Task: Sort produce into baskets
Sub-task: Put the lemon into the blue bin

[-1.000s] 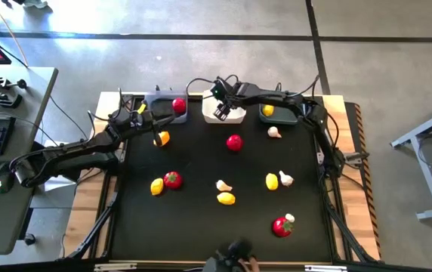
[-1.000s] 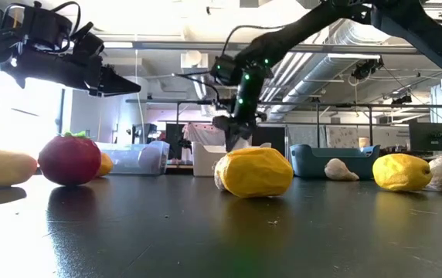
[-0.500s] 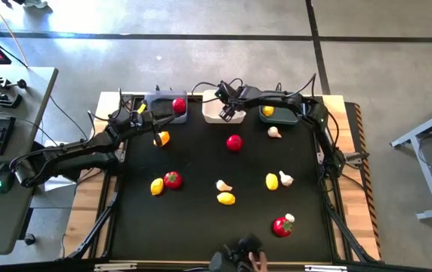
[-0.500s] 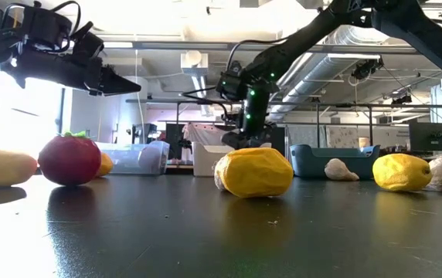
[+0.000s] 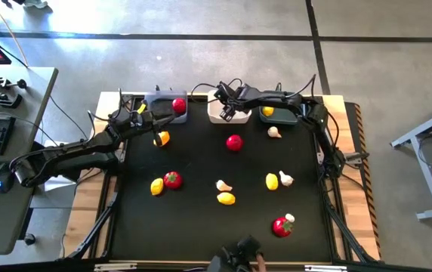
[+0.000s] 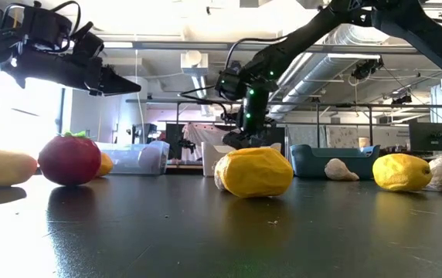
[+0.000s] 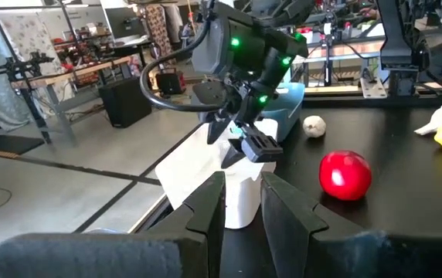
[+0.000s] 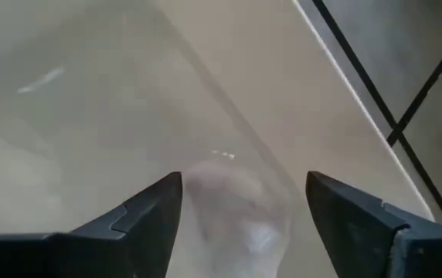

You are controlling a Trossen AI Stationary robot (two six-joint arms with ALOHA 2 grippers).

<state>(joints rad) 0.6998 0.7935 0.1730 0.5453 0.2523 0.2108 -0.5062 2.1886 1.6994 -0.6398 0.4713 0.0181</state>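
Produce [image 5: 234, 142] first: where did it lie?

– Mostly loose on the black desk [image 5: 201, 234]. One piece sat in the grey basket [image 5: 158, 103] and one in the teal basket [image 5: 279, 118].

– And the arms?

– The right arm reached in from the desk's right side along the back edge, bent at the elbow. Its right gripper [image 5: 229, 113] pointed down over the white basket [image 5: 217, 115]. Its fingers [image 8: 151, 212] were spread wide and held nothing. A pale rounded shape showed beyond them, too blurred to name.

– The left one?

– It stretched in from the left. The left gripper [image 5: 145, 113] hung above the desk just beside the grey basket and aimed toward the white one. Its fingers [image 7: 209, 205] stood a narrow gap apart, with nothing between them.

– Counts?

– There were four tomatoes [image 5: 172, 180]: one in the grey basket, three on the desk. There were four lemons [image 5: 226, 199]: one in the teal basket, three on the desk. Four garlic bulbs [image 5: 274, 132] were all on the desk. The three baskets stood in a row along the back edge, grey, white and teal from left to right.
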